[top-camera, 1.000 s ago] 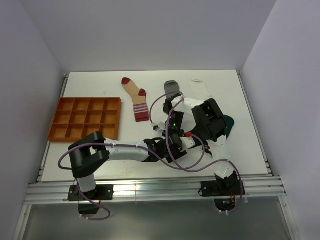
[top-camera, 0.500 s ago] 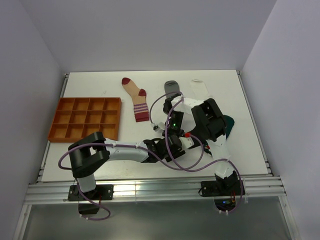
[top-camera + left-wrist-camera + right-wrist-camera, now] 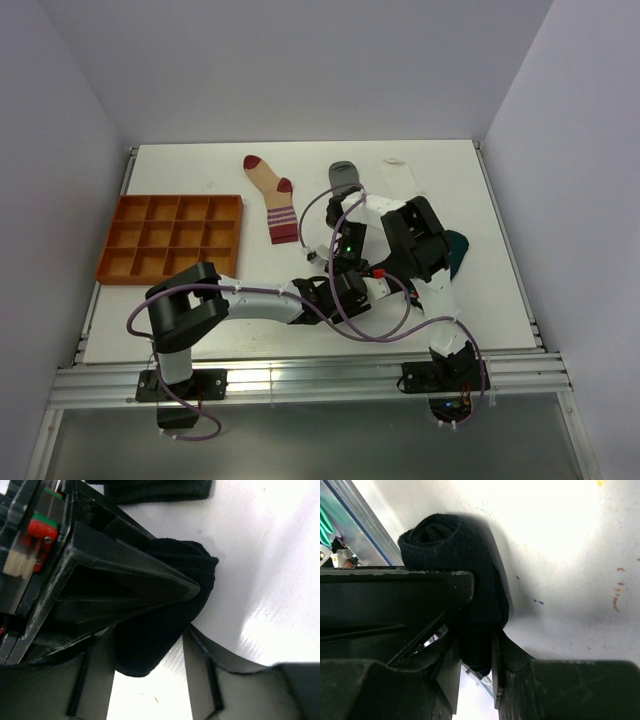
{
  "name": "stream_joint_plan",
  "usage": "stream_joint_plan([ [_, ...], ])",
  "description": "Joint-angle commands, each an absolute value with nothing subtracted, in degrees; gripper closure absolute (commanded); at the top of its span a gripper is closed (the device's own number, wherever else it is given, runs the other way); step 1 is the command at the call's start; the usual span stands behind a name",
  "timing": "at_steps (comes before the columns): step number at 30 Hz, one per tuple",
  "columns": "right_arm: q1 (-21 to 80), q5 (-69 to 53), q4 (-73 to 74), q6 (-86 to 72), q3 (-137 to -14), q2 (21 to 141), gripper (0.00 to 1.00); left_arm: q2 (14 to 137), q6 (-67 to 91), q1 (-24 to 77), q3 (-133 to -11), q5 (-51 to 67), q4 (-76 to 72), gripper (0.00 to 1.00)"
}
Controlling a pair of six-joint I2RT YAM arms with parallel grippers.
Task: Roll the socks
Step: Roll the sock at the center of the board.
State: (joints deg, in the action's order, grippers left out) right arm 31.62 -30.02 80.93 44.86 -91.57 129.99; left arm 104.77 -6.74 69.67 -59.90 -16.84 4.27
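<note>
A black sock (image 3: 451, 555) is rolled into a tight bundle, and my right gripper (image 3: 477, 647) is shut on it just above the white table. In the left wrist view the same black sock (image 3: 160, 630) hangs under the right gripper's finger. My left gripper (image 3: 147, 680) is open around its lower end, with a gap on the right side. Another black sock (image 3: 160, 490) lies flat beyond. From above, both grippers, left (image 3: 350, 292) and right (image 3: 345, 262), meet at the table's middle front and hide the roll.
A beige red-striped sock (image 3: 272, 200), a grey sock (image 3: 343, 176) and a white sock (image 3: 398, 172) lie at the back. A teal sock (image 3: 460, 250) shows behind the right arm. An orange compartment tray (image 3: 170, 238) stands at the left. Purple cables loop round both arms.
The left arm has shifted a little to the right toward the right gripper. The right arm and the held roll have stayed put.
</note>
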Motion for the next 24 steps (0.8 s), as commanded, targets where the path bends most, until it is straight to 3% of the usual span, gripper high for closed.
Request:
stream_joint_plan([
  [1,32.87,-24.7,69.52,47.9,-90.7,133.86,0.86,106.61,-6.95,69.43,-63.11,-12.92,-0.18,0.45],
  [7,32.87,-25.14,69.35,47.9,-90.53,133.95,0.86,107.93,-3.7,69.17,-62.84,-10.11,-0.18,0.66],
  [10,32.87,-25.14,69.17,47.81,-90.0,133.42,0.86,108.54,-2.2,69.08,-63.19,-8.88,1.93,0.85],
  [11,32.87,-25.14,69.08,47.81,-89.74,133.24,0.86,108.81,-1.33,69.08,-63.19,-8.7,2.19,1.0],
  [14,32.7,-25.57,68.21,47.46,-88.95,132.11,0.83,109.25,-0.53,68.47,-62.93,-7.56,2.72,1.0],
  [20,31.56,-29.08,68.2,47.11,-88.15,127.46,0.64,108.2,5.18,66.62,-61.0,-5.27,2.29,1.0],
  [24,28.93,-32.25,68.64,45.89,-88.41,122.8,0.58,107.84,7.38,65.83,-59.42,-5.27,2.02,1.0],
])
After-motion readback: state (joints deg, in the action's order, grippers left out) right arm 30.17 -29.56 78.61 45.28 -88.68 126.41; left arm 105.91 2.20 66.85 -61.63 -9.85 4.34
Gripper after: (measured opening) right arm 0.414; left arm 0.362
